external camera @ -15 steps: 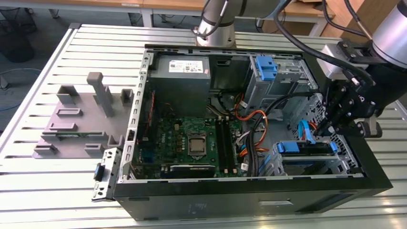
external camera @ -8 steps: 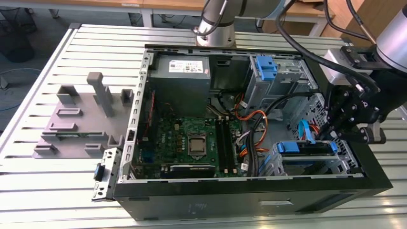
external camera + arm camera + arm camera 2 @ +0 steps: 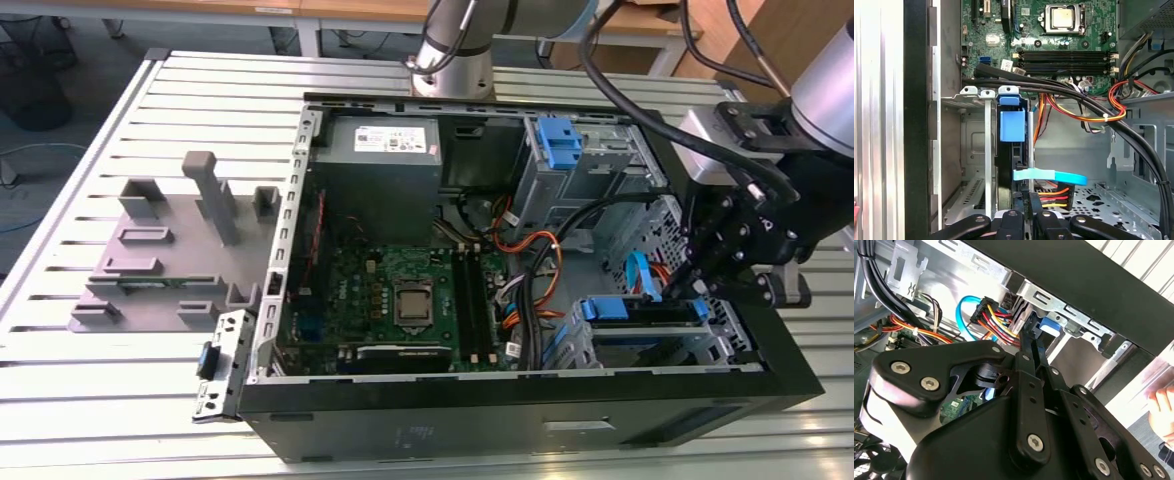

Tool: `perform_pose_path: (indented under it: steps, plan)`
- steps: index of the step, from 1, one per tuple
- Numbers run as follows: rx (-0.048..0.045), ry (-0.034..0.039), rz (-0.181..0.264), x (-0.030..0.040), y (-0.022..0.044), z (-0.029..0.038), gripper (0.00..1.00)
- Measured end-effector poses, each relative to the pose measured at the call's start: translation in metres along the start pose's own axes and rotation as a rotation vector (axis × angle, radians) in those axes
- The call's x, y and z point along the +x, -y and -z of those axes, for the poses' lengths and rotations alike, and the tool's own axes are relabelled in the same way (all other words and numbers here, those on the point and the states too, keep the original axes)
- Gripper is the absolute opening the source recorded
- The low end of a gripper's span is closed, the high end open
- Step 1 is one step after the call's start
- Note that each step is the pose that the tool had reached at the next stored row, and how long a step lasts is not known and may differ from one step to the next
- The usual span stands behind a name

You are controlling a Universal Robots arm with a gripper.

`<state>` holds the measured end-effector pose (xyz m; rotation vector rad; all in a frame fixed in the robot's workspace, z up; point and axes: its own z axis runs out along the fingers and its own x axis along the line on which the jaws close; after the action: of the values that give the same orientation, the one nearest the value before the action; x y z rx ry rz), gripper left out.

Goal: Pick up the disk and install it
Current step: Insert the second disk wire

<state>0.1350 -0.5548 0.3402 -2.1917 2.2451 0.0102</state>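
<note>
Second wrist view: gripper [image 3: 1030,335] filling lower frame, jaws pinching disk [image 3: 1046,325] at upper centre.
First wrist view: disk [image 3: 1013,125] sitting edge-on in drive bay [image 3: 971,130], centre frame.
Exterior view: gripper [image 3: 694,290] working at right edge, inside computer case [image 3: 534,400].
Judging install step nearly done; next calling for full seating before release.

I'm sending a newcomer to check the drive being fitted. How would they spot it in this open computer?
Find the open computer case on the slatted table. In its front corner bay, under the black pincer, sits the disk, edge-on in a blue frame. The other blue bracket, by the grey power box, stands far from the pincer.
</note>
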Motion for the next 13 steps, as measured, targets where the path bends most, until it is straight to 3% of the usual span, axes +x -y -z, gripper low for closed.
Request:
perform_pose_path:
  steps: [13]
  plan:
    - [0.0,0.0001,0.0,0.0032,-0.0007,-0.0015,0.16]
